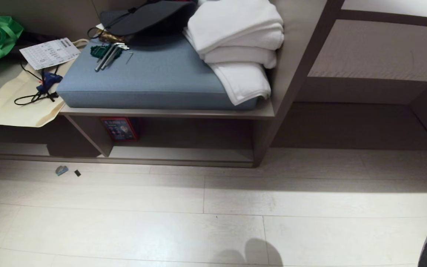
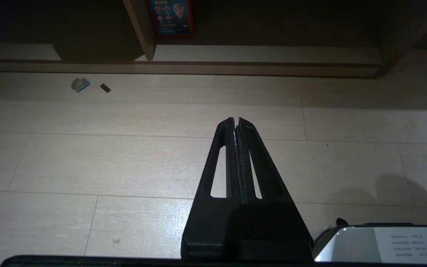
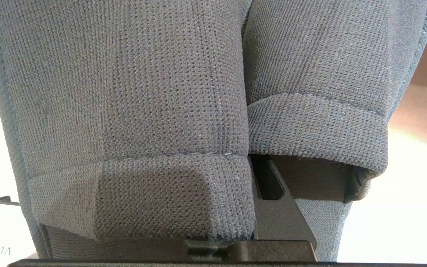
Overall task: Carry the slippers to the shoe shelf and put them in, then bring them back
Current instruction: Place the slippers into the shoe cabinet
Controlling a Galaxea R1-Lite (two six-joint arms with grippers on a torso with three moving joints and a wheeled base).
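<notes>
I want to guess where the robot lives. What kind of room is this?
Probably a hotel room or bedroom entryway. There is a built-in bench with a blue cushion, folded white towels stacked on it, and a low shoe shelf underneath, above a pale wooden floor.

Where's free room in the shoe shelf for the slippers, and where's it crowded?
Free: shoe shelf base board between the vertical divider and the right upright, apart from the red box at the back left. Crowded: bench top with blue cushion, white towels, tools. Right gripper holds the slippers.
</notes>
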